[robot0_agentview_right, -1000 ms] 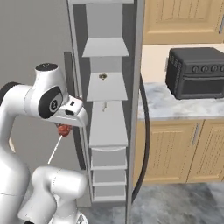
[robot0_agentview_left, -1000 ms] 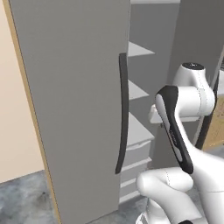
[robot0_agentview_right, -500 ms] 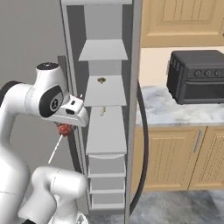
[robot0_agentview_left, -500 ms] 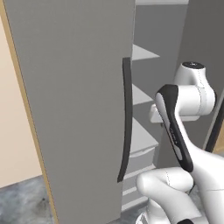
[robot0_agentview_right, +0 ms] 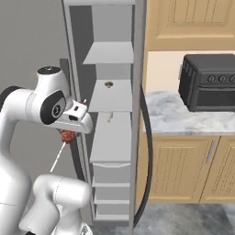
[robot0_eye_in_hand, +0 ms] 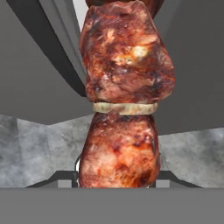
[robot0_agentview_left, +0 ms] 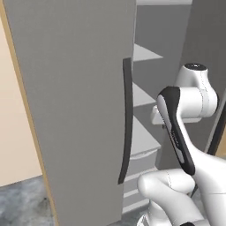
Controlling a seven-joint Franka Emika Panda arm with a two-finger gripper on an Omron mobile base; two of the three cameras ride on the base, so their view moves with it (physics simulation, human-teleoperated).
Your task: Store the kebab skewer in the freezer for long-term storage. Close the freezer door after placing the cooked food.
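Hand view, kebab skewer (robot0_eye_in_hand: 124, 100) clamped in gripper (robot0_agentview_right: 73, 131), meat close before lens

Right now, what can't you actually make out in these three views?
- Gap between the claw fingertips: hand view, the red-brown meat chunks of the thin pale kebab skewer cover it.
- Skewer's stick end: right base view, too thin to tell where it stops.
- Small tan items on the tall grey freezer shelves: right base view, too small to identify.
- Black countertop oven: cut off by the right edge.

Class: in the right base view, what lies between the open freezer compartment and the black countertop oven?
The freezer's grey side wall, a dark curved door handle, then bare marble counter before the oven.
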